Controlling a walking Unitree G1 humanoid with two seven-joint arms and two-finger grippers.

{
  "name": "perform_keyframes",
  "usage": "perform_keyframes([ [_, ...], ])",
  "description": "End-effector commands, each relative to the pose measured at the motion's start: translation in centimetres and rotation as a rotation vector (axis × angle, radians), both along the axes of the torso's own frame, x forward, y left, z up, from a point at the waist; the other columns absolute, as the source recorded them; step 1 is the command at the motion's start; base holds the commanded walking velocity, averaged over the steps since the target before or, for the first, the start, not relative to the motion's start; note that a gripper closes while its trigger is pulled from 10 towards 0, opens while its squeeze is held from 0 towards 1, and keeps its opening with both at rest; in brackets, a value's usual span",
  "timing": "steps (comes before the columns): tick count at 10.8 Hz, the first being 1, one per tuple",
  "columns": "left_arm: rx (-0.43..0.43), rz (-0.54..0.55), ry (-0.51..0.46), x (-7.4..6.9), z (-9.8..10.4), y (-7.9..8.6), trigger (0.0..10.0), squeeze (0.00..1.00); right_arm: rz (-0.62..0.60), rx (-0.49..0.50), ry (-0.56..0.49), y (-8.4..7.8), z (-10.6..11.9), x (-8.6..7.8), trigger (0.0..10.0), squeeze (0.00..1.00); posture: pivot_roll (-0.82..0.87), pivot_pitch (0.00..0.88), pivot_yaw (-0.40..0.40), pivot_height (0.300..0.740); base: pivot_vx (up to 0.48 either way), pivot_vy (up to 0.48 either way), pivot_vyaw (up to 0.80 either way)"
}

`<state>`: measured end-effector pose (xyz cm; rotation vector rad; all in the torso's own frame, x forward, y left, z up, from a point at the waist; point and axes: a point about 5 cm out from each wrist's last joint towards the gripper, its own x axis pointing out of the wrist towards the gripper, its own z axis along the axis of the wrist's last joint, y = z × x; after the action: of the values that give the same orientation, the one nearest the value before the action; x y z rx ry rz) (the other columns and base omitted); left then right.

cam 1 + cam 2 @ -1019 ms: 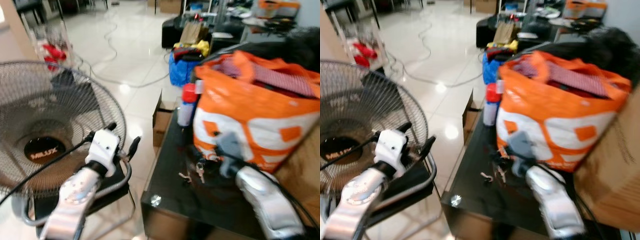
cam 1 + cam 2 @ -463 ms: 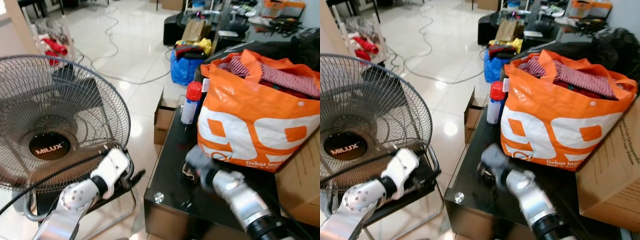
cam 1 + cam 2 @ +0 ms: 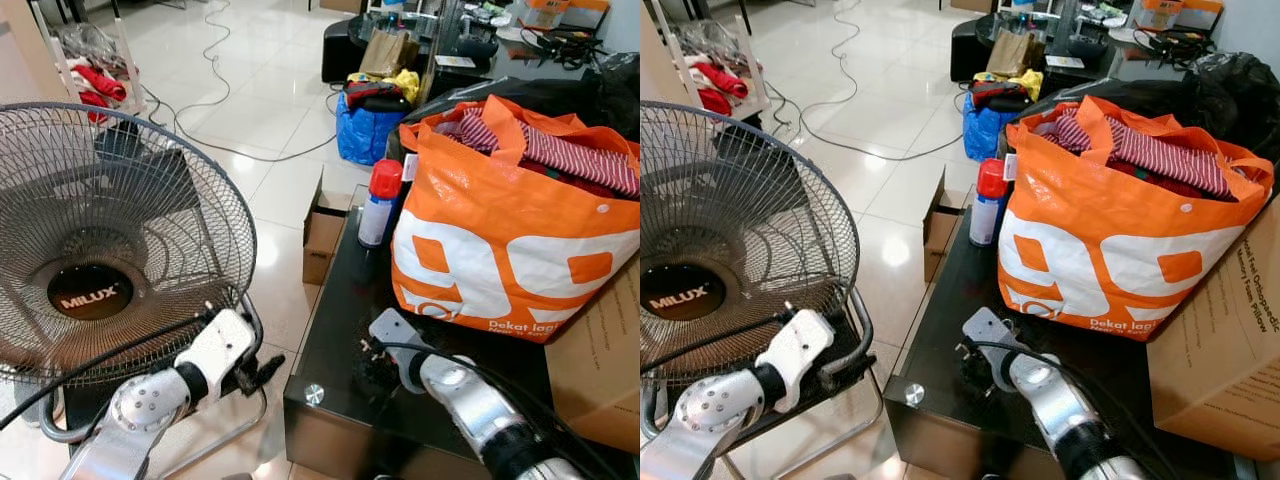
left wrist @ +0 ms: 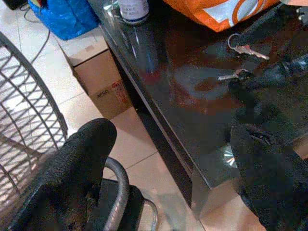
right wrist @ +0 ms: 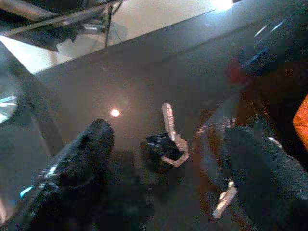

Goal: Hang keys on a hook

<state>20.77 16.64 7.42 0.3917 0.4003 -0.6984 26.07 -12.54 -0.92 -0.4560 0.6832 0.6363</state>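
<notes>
Glossy black table (image 3: 340, 330): my right gripper (image 5: 163, 163), fingers spread, straddles keys (image 5: 169, 139); flat keys may skid when pinched. Left gripper (image 4: 168, 163) open, idle.

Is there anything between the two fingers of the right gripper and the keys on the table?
No. In the right wrist view the open right gripper hovers over the keys; between them lies just bare dark table.

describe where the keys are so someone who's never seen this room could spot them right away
Find the big orange shopping bag standing on the black glass table. Just in front of it, toward the table's near edge, the keys lie flat on the glass, with the right gripper poised over them, fingers open. Apart from the round cap at the table's near corner, they are the only small silver metal pieces there.
</notes>
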Motion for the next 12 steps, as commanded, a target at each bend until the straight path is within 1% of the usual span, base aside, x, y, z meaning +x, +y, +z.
perform_keyframes([
  [1,-0.001,-0.013,-0.003,-0.1,0.3,-0.2,10.0,0.0,0.0,-0.045,-0.014,-0.5,-0.3,0.2,0.0,0.0,0.04,0.047,-0.049,0.74,0.0,0.0,0.0],
  [3,0.0,-0.017,0.003,-0.1,0.2,-0.2,10.0,0.0,-0.012,-0.057,-0.014,-0.4,-0.5,0.4,0.0,0.0,0.03,0.055,-0.046,0.74,0.0,0.0,0.0],
  [5,0.002,-0.018,0.013,-0.1,-0.3,-0.3,10.0,0.0,0.007,-0.088,-0.003,-0.4,-1.2,0.2,0.0,0.0,0.04,0.059,-0.047,0.74,0.0,0.0,0.0],
  [12,0.003,-0.021,0.02,0.1,-1.2,-0.1,10.0,0.0,0.009,-0.105,0.012,-0.8,-1.7,0.1,0.0,0.0,0.04,0.055,-0.043,0.74,0.0,0.0,0.0],
])
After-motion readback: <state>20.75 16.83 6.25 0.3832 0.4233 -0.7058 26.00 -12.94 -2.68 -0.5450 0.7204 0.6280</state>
